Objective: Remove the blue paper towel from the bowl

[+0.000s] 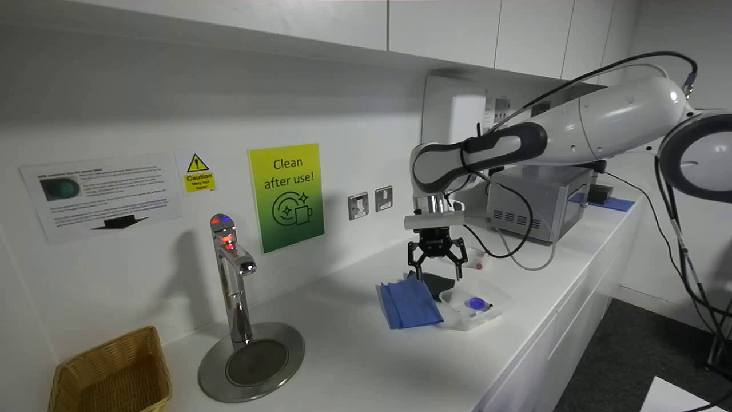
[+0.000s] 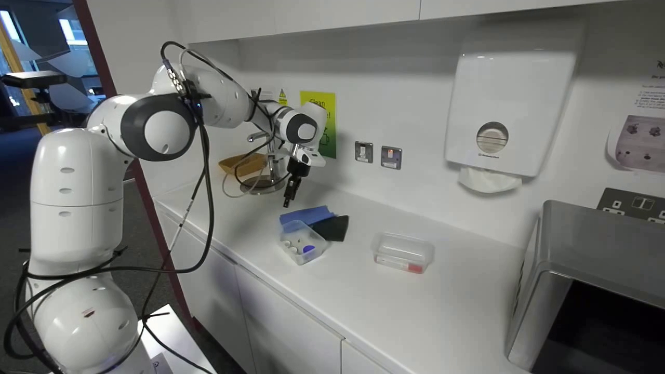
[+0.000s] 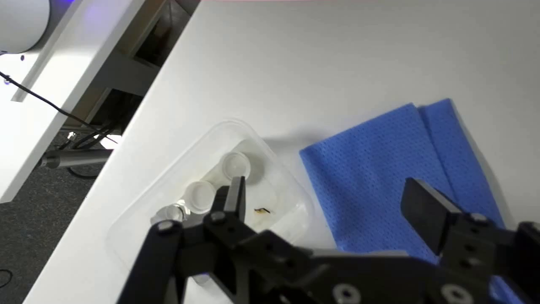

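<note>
The blue paper towel lies folded on the white counter in both exterior views (image 1: 413, 304) (image 2: 307, 214) and in the wrist view (image 3: 375, 164). It lies beside a clear plastic container, the only bowl-like thing near it, in both exterior views (image 1: 457, 323) (image 2: 291, 227) and the wrist view (image 3: 295, 185). The container holds white-capped vials and a blue cap (image 1: 476, 303). My gripper (image 1: 440, 278) is open and empty above them, also in the wrist view (image 3: 324, 180); one finger is over the container, the other over the towel. The finger linkage hides the towel's near part.
A dark cloth (image 2: 332, 227) lies by the towel and container. A second clear container (image 2: 402, 252) stands farther along the counter. A microwave (image 1: 529, 200), a tap (image 1: 234, 286) and a wicker basket (image 1: 114, 372) also stand there. A towel dispenser (image 2: 514, 104) hangs on the wall.
</note>
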You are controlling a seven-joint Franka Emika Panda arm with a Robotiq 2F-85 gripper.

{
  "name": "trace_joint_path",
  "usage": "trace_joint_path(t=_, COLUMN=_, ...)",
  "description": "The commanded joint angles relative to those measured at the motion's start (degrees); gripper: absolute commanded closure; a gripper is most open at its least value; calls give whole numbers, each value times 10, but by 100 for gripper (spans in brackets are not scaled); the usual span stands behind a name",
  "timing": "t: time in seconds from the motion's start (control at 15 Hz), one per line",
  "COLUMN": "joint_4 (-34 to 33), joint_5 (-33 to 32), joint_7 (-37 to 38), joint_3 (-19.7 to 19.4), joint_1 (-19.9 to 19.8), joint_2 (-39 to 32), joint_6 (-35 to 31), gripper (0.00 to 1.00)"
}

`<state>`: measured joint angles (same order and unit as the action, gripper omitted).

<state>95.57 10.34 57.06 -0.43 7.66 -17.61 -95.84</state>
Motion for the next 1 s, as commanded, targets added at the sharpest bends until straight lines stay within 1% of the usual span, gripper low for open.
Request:
trace_joint_path(t=0.0, joint_4=118, joint_5=-24, joint_7=-27, joint_3=11, joint_1=2, joint_2=92, joint_6=-24, gripper=0)
trace_joint_path(t=0.13, joint_4=150, joint_5=-33, joint_7=-34, joint_3=19, joint_1=2, joint_2=113, joint_6=-29, gripper=0)
trace_joint_path(t=0.27, joint_4=166, joint_5=-27, joint_7=-36, joint_3=24, joint_1=-3, joint_2=122, joint_6=-33, gripper=0)
trace_joint_path(t=0.33, joint_4=119, joint_5=-23, joint_7=-20, joint_3=26, joint_1=-4, joint_2=82, joint_6=-13, gripper=0)
trace_joint_path(t=0.47, joint_4=136, joint_5=-23, joint_7=-20, joint_3=28, joint_1=-4, joint_2=94, joint_6=-15, gripper=0)
trace_joint_path(t=0.87, joint_4=140, joint_5=-23, joint_7=-20, joint_3=28, joint_1=-5, joint_2=96, joint_6=-16, gripper=0)
trace_joint_path(t=0.93, joint_4=150, joint_5=-28, joint_7=-21, joint_3=29, joint_1=-3, joint_2=103, joint_6=-24, gripper=0)
